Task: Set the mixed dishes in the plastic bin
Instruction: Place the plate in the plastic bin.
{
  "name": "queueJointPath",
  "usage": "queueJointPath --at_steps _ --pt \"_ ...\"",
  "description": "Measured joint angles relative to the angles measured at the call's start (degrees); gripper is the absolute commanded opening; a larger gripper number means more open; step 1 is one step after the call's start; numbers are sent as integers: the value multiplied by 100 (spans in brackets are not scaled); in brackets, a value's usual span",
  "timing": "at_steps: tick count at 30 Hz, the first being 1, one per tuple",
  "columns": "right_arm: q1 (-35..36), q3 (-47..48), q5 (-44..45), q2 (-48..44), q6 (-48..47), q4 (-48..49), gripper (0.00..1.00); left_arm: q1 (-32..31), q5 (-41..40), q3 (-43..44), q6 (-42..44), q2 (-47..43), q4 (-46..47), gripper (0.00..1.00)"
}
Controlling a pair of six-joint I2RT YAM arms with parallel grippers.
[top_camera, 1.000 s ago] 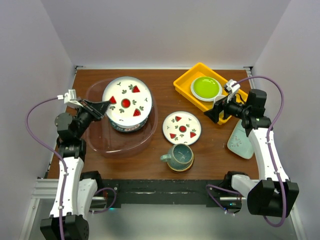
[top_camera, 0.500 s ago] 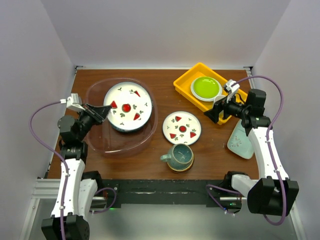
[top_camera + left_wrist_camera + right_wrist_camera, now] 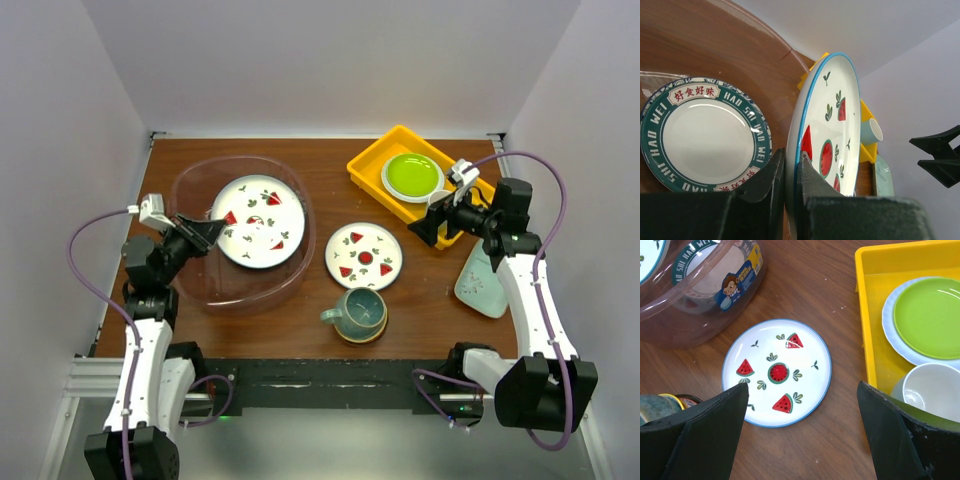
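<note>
My left gripper [image 3: 208, 231] is shut on the rim of a large white watermelon plate [image 3: 258, 221], holding it tilted inside the clear pinkish plastic bin [image 3: 190, 180]. In the left wrist view the plate [image 3: 832, 120] stands on edge between my fingers [image 3: 812, 180], above a dark lettered-rim plate [image 3: 705, 135] lying in the bin. My right gripper [image 3: 425, 228] is open and empty above the table; its view shows a smaller watermelon plate [image 3: 776, 372] below it. That plate [image 3: 364, 255], a teal mug [image 3: 359, 313] and a pale mint dish [image 3: 482, 283] sit on the table.
A yellow tray [image 3: 372, 160] at the back right holds a lime-green plate [image 3: 413, 175] on a white plate and a small white cup [image 3: 932, 387]. The tray's near edge is close to my right gripper.
My left gripper has lowered the large watermelon plate a little. The right arm has not moved.
</note>
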Motion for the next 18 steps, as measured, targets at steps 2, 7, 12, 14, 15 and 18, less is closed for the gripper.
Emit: queueJointPath --at_steps 2,7,12,14,15,18 --pt "0 0 0 0 -2 -2 94 0 2 -52 0 0 0 0" --pt "0 0 0 0 -11 -4 93 0 22 -107 4 39 -15 0" --pt "0 0 0 7 -22 -4 94 0 83 -157 4 267 31 0" --pt "0 0 0 7 -22 -4 94 0 94 -157 28 413 31 0" --pt "0 0 0 7 -22 -4 94 0 83 -157 42 476 31 0" --pt "-2 0 0 7 -22 -4 94 0 7 -157 96 660 28 0"
